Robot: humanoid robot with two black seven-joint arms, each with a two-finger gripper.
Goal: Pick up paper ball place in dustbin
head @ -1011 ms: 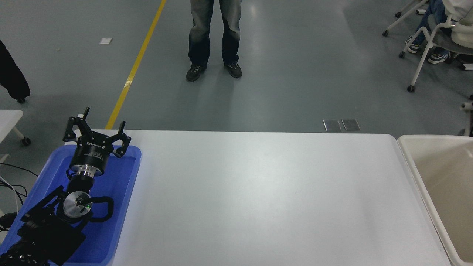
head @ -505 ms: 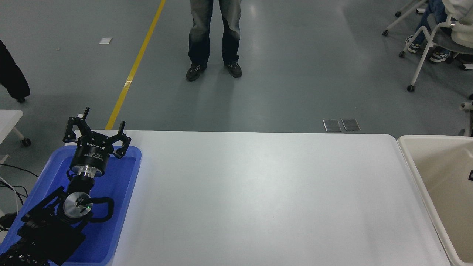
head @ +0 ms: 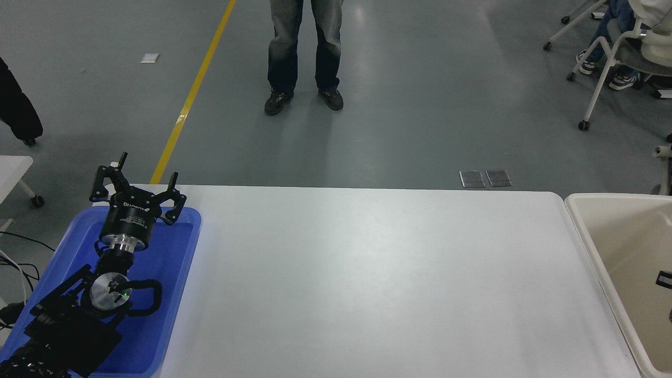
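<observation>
peeking in at right edge over dustbin [head: 583, 231], right gripper [head: 664, 279] (grip unreadable); left gripper [head: 137, 190] parked, fingers spread; paper ball unseen, risk: blind reach.

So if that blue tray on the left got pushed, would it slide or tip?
Probably slide: the blue tray is low and wide, lying flat on the smooth white table. It looks like thin plastic, so likely light, and might flex if lifted by one rim.
</observation>
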